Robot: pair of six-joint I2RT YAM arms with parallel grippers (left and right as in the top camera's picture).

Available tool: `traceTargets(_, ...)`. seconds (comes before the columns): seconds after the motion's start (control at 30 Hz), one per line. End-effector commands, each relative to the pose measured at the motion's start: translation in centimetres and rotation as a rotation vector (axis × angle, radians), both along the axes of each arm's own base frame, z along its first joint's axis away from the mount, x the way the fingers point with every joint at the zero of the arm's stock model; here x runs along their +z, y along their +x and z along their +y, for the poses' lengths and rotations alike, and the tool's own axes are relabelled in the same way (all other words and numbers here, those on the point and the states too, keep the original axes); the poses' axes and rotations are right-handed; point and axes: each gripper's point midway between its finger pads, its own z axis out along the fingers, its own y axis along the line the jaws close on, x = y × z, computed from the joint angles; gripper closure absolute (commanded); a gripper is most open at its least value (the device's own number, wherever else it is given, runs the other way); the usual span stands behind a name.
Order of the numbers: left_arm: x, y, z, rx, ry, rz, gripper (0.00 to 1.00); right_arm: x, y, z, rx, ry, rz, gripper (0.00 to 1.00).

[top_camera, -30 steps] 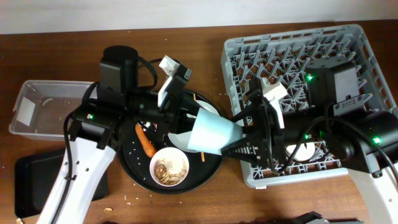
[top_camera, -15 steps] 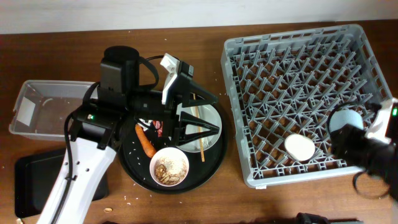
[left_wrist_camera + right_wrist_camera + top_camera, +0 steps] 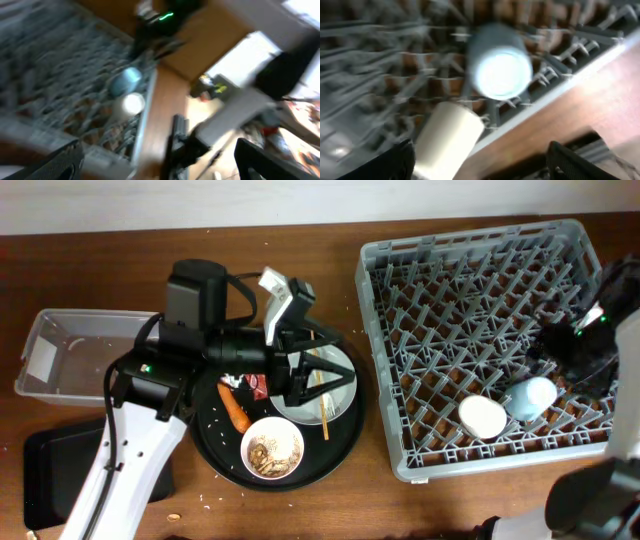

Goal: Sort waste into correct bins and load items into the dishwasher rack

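Observation:
The grey dishwasher rack [image 3: 480,280] fills the right side. A light-blue cup [image 3: 530,397] lies in it on its side, next to a white cup [image 3: 482,417]. In the right wrist view both the light-blue cup [image 3: 500,67] and the white cup [image 3: 447,137] are blurred. My right gripper [image 3: 556,350] hovers above them, open and empty [image 3: 480,157]. My left gripper [image 3: 335,375] is open over the pale plate [image 3: 340,395] and holds nothing. A wooden stick [image 3: 322,402] lies across the plate. An orange carrot [image 3: 233,408], a red wrapper [image 3: 256,386] and a white bowl [image 3: 272,448] of brown scraps sit nearby.
Plate, bowl and carrot rest on a large round black tray [image 3: 345,445]. A clear tub [image 3: 70,355] stands at the far left, with a shallow black rectangular tray [image 3: 40,470] below it. Crumbs dot the wooden table [image 3: 330,510].
The light-blue cup left my left gripper, travelled right with my right gripper and now lies in the rack. Both grippers have opened. My left gripper stays over the plate.

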Motion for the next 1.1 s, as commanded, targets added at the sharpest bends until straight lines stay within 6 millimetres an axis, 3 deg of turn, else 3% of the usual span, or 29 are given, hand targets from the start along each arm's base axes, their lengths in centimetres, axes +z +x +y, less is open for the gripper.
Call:
traceTargets(0.0, -6.4, 4.2, 5.7, 0.473, 0.463, -0.015, 0.09, 12.4, -1.0, 5.2, 0.17, 0.029, -0.479, 0.16)
traceTargets(0.03, -9.0, 4.8, 9.4, 0.668, 0.678, 0.023, 0.09, 16.4, -3.1, 7.5, 0.228, -0.003, -0.643, 0.11)
traceTargets(0.07, -11.9, 4.7, 13.1, 0.864, 0.863, 0.103, 0.09, 20.2, -6.9, 10.6, 0.309, -0.036, -0.813, 0.0)
traceTargets(0.13, -15.7, 4.5, 12.4, 0.858, 0.884, 0.233, 0.11, 22.1, -10.3, 12.4, 0.349, -0.067, -0.921, 0.01)
traceTargets(0.17, -18.0, 5.0, 11.4, 0.822, 0.891, 0.286, 0.21, 22.8, -11.9, 13.1, 0.365, -0.08, -0.968, 0.01)
traceTargets(0.23, -21.4, 5.6, 11.0, 0.843, 0.947, 0.395, 0.32, 22.0, -11.6, 14.3, 0.426, -0.02, -0.94, 0.03)
traceTargets(0.27, -21.6, 5.8, 11.4, 0.856, 0.966, 0.39, 0.32, 21.3, -11.3, 15.2, 0.501, 0.02, -0.917, 0.08)
traceTargets(0.33, -18.9, 6.4, 11.0, 0.876, 0.899, 0.343, 0.37, 20.3, -10.3, 15.9, 0.573, 0.049, -0.862, 0.1)
traceTargets(0.43, -19.4, 6.9, 10.6, 0.891, 0.887, 0.358, 0.42, 18.7, -9.9, 16.6, 0.623, 0.094, -0.775, 0.13)
traceTargets(0.5, -21.5, 8.2, 8.4, 0.884, 0.88, 0.374, 0.5, 17.8, -9.3, 16.3, 0.619, 0.095, -0.721, 0.13)
traceTargets(0.57, -25.8, 9.5, 5.6, 0.891, 0.889, 0.436, 0.6, 16.6, -9.1, 16.3, 0.612, 0.124, -0.65, 0.13)
traceTargets(0.63, -28.1, 10.2, 3.8, 0.889, 0.884, 0.447, 0.64, 15.9, -9.1, 16.3, 0.647, 0.128, -0.608, 0.13)
traceTargets(0.67, -28.7, 10.2, 3.3, 0.882, 0.888, 0.447, 0.64, 15.7, -9.1, 16.4, 0.65, 0.138, -0.601, 0.13)
traceTargets(0.7, -29.1, 10.0, 4.0, 0.901, 0.928, 0.437, 0.64, 15.3, -9.3, 16.8, 0.682, 0.149, -0.582, 0.13)
traceTargets(0.77, -24.5, 10.4, 7.8, 0.994, 0.933, 0.443, 0.63, 14.2, -9.1, 19.0, 0.786, 0.196, -0.536, 0.17)
traceTargets(0.83, -19.1, 9.9, 12.0, 1.05, 0.887, 0.407, 0.62, 12.3, -7.6, 21.3, 0.78, 0.21, -0.495, 0.18)
traceTargets(0.87, -17.6, 9.3, 13.5, 1.072, 0.874, 0.396, 0.57, 11.0, -6.9, 22.0, 0.777, 0.176, -0.467, 0.18)
traceTargets(0.9, -14.6, 7.6, 16.4, 1.129, 0.839, 0.389, 0.48, 7.5, -5.4, 24.3, 0.777, 0.108, -0.41, 0.2)
traceTargets(0.93, -11.8, 5.6, 18.9, 1.196, 0.79, 0.381, 0.42, 3.7, -4.3, 27.9, 0.833, 0.101, -0.369, 0.22)
traceTargets(0.97, -10.4, 4.2, 20.0, 1.225, 0.763, 0.37, 0.4, 2.1, -3.6, 29.4, 0.855, 0.096, -0.357, 0.26)
traceTargets(1.07, -7.5, -0.1, 21.9, 1.263, 0.726, 0.32, 0.24, -6.2, 2.3, 36.2, 0.948, 0.061, -0.358, 0.29)
